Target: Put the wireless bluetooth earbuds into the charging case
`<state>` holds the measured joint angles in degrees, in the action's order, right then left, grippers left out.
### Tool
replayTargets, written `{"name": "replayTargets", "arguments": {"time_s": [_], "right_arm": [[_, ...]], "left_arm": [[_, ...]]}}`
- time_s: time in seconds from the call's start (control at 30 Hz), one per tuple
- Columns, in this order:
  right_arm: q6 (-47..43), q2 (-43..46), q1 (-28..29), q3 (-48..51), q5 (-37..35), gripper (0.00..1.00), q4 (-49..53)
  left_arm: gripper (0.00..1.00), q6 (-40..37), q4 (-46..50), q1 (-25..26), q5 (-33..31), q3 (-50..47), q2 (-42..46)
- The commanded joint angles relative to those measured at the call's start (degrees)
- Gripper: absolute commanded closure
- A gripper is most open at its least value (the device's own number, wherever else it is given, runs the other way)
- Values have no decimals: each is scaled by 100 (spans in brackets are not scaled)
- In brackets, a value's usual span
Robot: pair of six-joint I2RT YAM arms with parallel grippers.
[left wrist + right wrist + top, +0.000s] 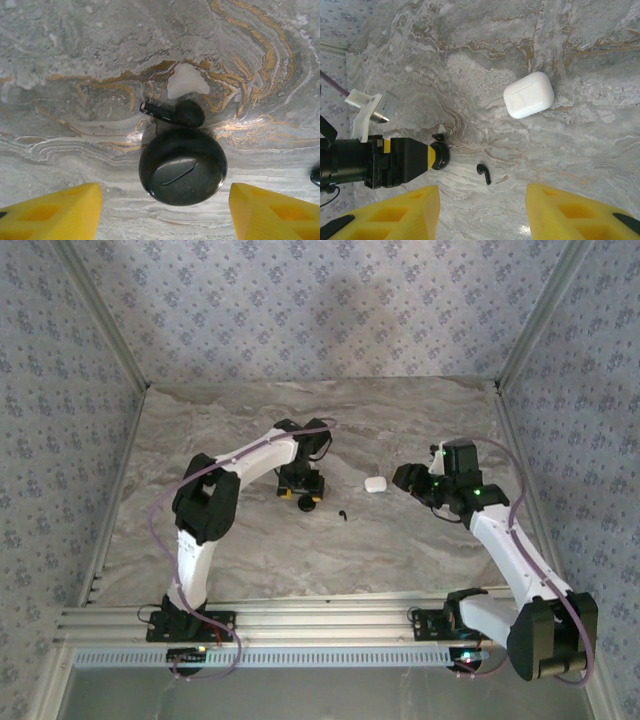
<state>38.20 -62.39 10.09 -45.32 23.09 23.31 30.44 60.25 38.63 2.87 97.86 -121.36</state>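
A glossy black round charging case [182, 166] lies on the marble, level with the tips of my left gripper [164, 192], which stands open with both yellow fingers clear of it. One black earbud [172, 113] rests against the case's far side. A second black earbud [484, 173] lies loose, just ahead of my open right gripper [482, 189], which holds nothing. From above, the black case [307, 503] sits under the left gripper [300, 488], the loose earbud [344, 515] to its right, and the right gripper [405, 480] further right.
A closed white charging case [528, 94] lies on the table [250, 550] between the two grippers, also seen from above as the white case [376, 484]. Patterned walls enclose the table on three sides. An aluminium rail [300, 625] runs along the near edge.
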Motion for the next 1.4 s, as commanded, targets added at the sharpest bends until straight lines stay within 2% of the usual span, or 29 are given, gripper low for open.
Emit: {"name": "replayTargets", "arguments": {"time_s": [0.0, 0.23, 0.43, 0.73, 0.9, 1.03, 1.27, 1.37], "right_arm": [[109, -96, 73, -205, -131, 50, -92], [127, -142, 169, -281, -142, 50, -106], [161, -185, 177, -318, -97, 52, -134], [126, -195, 177, -342, -94, 51, -118], [110, -186, 184, -277, -86, 52, -119], [49, -88, 186, -177, -81, 51, -245], [-96, 473, 201, 376, -40, 51, -1252], [-148, 790, 194, 674, -58, 46, -1683]], "left_arm": [[33, -238, 151, 51, 69, 196, -178], [36, -344, 233, 96, 94, 389, -470], [43, -407, 329, 139, 208, 576, -728], [47, -373, 392, 171, 250, 434, -654], [48, -192, 248, 175, 392, 163, -324], [48, 206, -168, 166, 844, -236, 146], [49, 1120, -1173, 114, 1662, -1012, 1143], [49, 1633, -1742, 62, 1867, -1397, 1579]]}}
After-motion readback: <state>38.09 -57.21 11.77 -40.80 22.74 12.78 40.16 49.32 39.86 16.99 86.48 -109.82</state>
